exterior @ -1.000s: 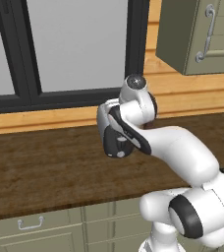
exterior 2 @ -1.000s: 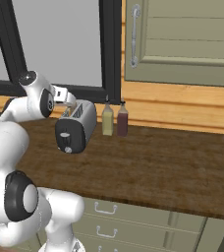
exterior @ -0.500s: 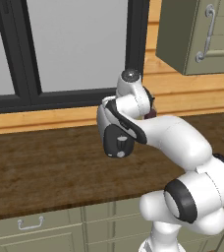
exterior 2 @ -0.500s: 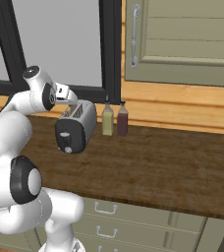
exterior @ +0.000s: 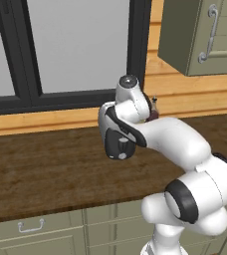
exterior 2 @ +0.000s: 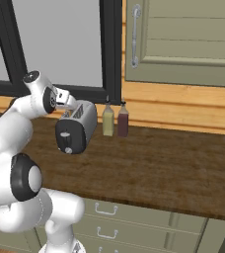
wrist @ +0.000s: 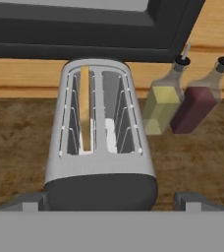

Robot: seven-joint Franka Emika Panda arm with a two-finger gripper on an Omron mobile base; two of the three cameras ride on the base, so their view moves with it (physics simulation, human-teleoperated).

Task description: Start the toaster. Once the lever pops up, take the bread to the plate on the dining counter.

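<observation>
The white arm (exterior 2: 16,143) rises from its base, bends at a dark elbow joint and reaches forward over the dark wood worktop (exterior 2: 173,168), with its wrist turned so the hand looks down on the toaster (exterior 2: 75,129) from just in front of and above it. The gripper (wrist: 111,199) is spread wide, its two dark tips standing one on each side of the toaster's black end and well apart from each other, with nothing between them but the toaster's end. It has hold of nothing.

The toaster stands on the worktop in front of the window sill, chrome body and two slots facing up. The bread (wrist: 85,109) sits on edge in the left slot as the hand view shows it, a thin tan strip sunk between the wire guides. Just beside the toaster stand two small bottles, a yellow one (wrist: 159,109) and a dark red one (wrist: 195,107), touching or nearly touching each other.

In the left base view the forearm covers most of the toaster, leaving little more than its black end face (exterior: 119,147). The lever is too small to pick out for certain. In the right base view the hand is partly hidden behind the wrist.
</observation>
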